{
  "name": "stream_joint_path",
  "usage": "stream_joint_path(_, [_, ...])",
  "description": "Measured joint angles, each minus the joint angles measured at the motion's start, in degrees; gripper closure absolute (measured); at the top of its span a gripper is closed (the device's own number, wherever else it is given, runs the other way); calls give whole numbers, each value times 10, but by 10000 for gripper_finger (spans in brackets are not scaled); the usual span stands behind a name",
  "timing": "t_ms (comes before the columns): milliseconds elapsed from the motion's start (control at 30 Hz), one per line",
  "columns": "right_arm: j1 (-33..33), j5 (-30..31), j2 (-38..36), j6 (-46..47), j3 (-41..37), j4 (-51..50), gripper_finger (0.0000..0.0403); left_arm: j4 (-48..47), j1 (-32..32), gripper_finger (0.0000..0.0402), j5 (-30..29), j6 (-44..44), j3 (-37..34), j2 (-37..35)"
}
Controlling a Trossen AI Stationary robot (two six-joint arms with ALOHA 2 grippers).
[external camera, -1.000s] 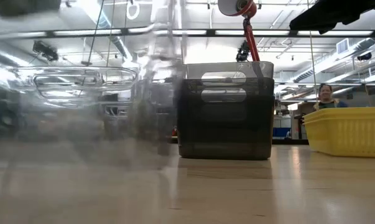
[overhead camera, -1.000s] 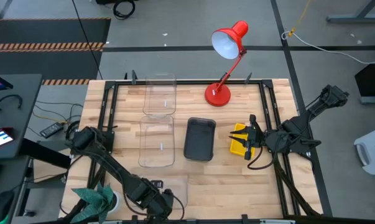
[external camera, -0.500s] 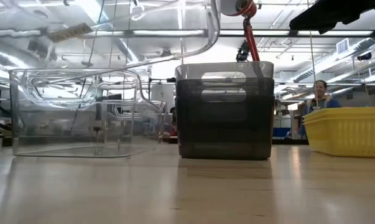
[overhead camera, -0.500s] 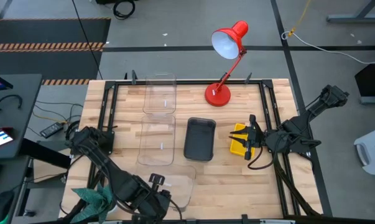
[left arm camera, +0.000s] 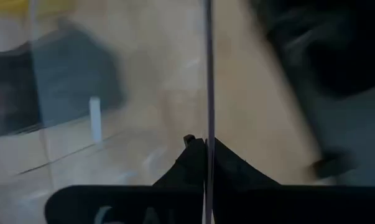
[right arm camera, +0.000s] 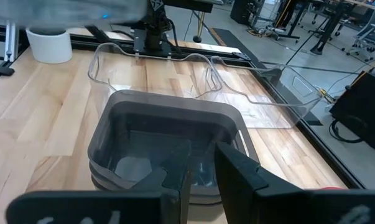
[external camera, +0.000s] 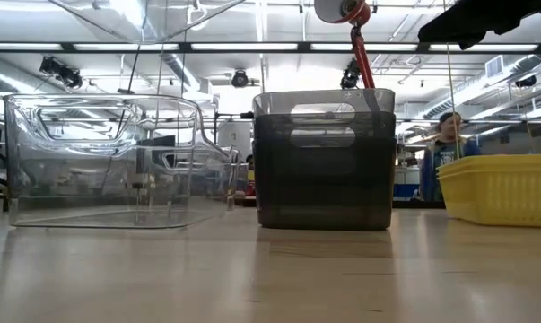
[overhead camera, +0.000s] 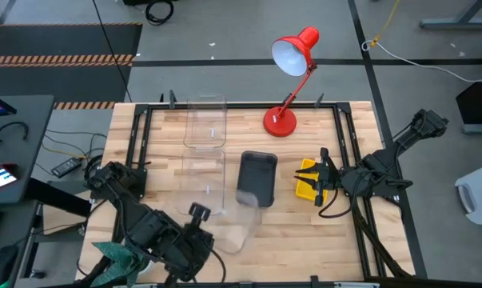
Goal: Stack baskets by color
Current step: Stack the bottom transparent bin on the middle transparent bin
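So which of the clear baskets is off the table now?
The clear basket nearest the table's front edge: the left gripper holds it by its rim, lifted and tilted. The other two clear baskets rest flat.

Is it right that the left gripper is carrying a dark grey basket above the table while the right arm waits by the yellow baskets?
Not quite. The left gripper is shut on a clear basket, not a dark grey one, per the high view. The right gripper does wait by the yellow baskets.

No text, label, brand or number can be read — not on the baskets (overhead camera: 256, 178), nor on the red lamp (overhead camera: 292, 56). Pale marks on the left wrist housing (left arm camera: 131, 211) are cut off and blurred — unreadable.
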Motion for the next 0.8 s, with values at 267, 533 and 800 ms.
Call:
stream_joint_path(267, [0, 0, 0, 0, 0, 0, 325, -24, 19, 397, -74, 104, -50, -23])
stream_joint_path(533, [4, -12, 0, 24, 0, -1, 325, 11, 32, 397, -109, 68, -270, -183])
stream_joint_path(800, [4, -5, 0, 26, -16, 29, 325, 48, 44, 397, -93, 332, -495, -332])
